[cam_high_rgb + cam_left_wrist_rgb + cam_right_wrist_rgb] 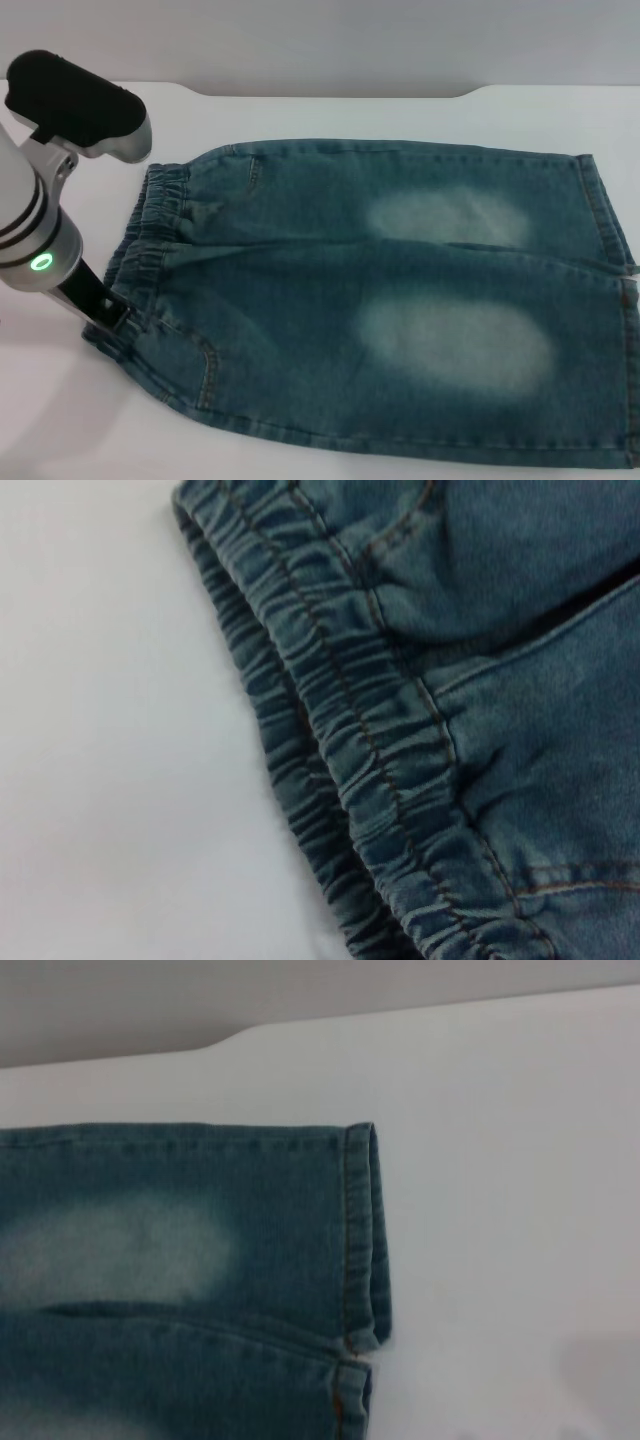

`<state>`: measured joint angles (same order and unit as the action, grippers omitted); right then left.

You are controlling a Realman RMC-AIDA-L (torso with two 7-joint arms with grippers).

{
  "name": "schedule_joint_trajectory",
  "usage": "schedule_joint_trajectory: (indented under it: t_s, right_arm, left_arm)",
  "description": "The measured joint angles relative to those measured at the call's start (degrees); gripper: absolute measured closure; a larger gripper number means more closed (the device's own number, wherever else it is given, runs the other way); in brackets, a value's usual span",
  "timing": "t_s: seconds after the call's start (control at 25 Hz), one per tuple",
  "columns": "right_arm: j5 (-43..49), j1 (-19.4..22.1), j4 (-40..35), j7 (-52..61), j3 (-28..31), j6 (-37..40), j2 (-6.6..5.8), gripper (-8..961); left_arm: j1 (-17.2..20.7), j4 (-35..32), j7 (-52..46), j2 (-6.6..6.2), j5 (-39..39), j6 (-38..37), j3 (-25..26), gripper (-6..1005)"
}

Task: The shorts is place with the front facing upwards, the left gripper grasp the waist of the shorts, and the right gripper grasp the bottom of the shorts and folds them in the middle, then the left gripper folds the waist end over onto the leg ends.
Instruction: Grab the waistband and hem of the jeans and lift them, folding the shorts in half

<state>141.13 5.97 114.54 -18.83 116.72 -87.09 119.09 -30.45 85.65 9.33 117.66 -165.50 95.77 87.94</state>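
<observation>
L gripper (pixel 108 312) touching waist (pixel 150 235) of shorts (pixel 400 310), its opening we cannot tell | legs are running rightward | R gripper not seen.

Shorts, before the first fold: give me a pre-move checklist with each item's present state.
1. Shorts flat on the table, front up: ok.
2. Left hand at the waistband on the near corner: ok.
3. Left hand closed on cloth: cannot tell.
4. Right hand at the leg hems: not ok, not in view.
5. Hems flat, unfolded: ok.
6. Waistband lying unbunched under the wrist camera: ok.
</observation>
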Motion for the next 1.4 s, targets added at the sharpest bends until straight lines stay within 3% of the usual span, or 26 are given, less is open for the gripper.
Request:
schedule_joint_trajectory:
  t_s: [0.24,0.56,1.4]
  right_arm:
    - [-0.2,0.0,-0.1,0.4,-0.2,-0.9,0.01,374]
    - [0.2,0.3,-0.3,2.5,-2.7,-3.4,0.01,375]
    - [0.0,1.1,-6.7,4.4,-9.7,-2.6,0.09,375]
  left_arm:
    - [-0.1,1.2,0.1,-0.09,0.0,0.8,0.0,970]
    - [-0.1,4.6,0.1,-0.29,-0.1,1.7,1.0,965]
    - [-0.8,4.5,1.2,-0.33,-0.1,1.0,2.2,951]
